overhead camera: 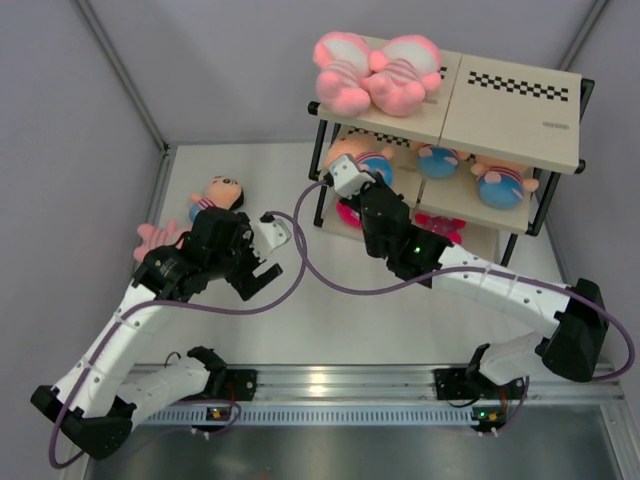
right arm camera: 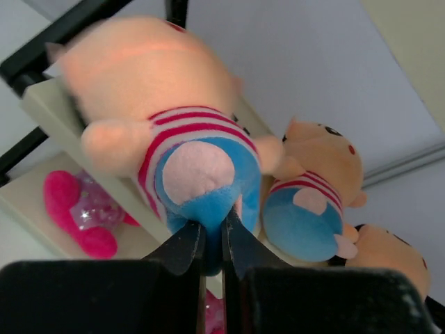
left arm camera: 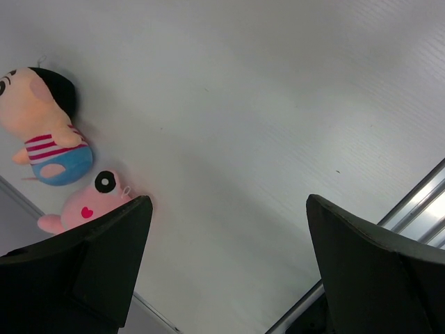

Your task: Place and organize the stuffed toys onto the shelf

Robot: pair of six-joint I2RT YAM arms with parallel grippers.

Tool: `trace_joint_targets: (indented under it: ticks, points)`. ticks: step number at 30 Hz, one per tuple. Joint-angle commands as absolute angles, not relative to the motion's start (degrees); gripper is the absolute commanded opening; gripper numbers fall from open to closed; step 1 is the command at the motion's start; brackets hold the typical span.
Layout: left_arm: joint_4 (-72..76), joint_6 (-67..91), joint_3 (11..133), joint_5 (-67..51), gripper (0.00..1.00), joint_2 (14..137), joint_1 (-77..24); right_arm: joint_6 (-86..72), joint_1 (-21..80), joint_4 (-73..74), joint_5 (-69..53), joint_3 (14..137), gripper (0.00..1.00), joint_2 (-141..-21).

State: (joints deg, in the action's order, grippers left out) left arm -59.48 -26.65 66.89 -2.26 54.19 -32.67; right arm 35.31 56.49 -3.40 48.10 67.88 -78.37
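**Held doll at the shelf's left end, two more lying off to its left**

White tabletop (overhead camera: pixel 400 330) and grey walls frame the shelf (overhead camera: pixel 510 105), which stands at the far side.

Your right gripper (right arm camera: pixel 212 240) is up against the left end of the shelf's middle board. Its fingers are pinched almost together on the blue bottom of a striped-shirt doll (right arm camera: pixel 177 149). From the fingers, the doll runs up and away, bottom nearest you. Its tan head leans out toward the shelf's left post, so its long axis crosses the board's end instead of sitting squarely on it. Two matching dolls (right arm camera: pixel 313 202) sit just beside it, further along the same board. You cannot tell whether the held doll's weight is on the board yet. I judge that you need to push it deeper along the board before you let go.

Your left gripper (left arm camera: pixel 229 203) hangs over bare table, left of the shelf, spread wide and holding nothing. A black-haired doll (overhead camera: pixel 218 195) and a pink toy (overhead camera: pixel 155 238) lie on the table further left of the shelf, touching each other. That arm is clearly the nearer one for them.
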Motion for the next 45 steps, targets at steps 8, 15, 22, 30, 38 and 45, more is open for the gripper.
trace_joint_targets:
  ticks: [8,15,22,30,38,45]
  points:
    - [-56.9,-26.7,65.8,-3.5,0.99,52.7,-32.4,31.6,54.3,-12.9,55.9,62.1,0.0,-68.5]
    - [-57.0,-26.4,66.2,-4.5,0.99,54.3,-32.4,36.3,54.0,-19.2,50.4,59.9,0.0,-72.9]
    - [-57.0,-26.5,65.4,-4.4,0.99,53.3,-32.3,44.6,53.0,-33.7,60.9,66.3,0.0,-87.7]
    - [-57.0,-26.5,64.3,-4.4,0.99,51.9,-32.4,50.6,48.6,-44.9,67.6,68.2,0.0,-99.1]
    - [-57.0,-26.6,64.2,-5.0,0.98,52.1,-32.3,47.6,45.7,-39.7,66.4,69.6,0.0,-100.4]
    - [-57.0,-26.7,64.2,-4.9,0.99,51.9,-32.3,46.5,44.7,-36.8,65.8,71.9,0.0,-100.9]
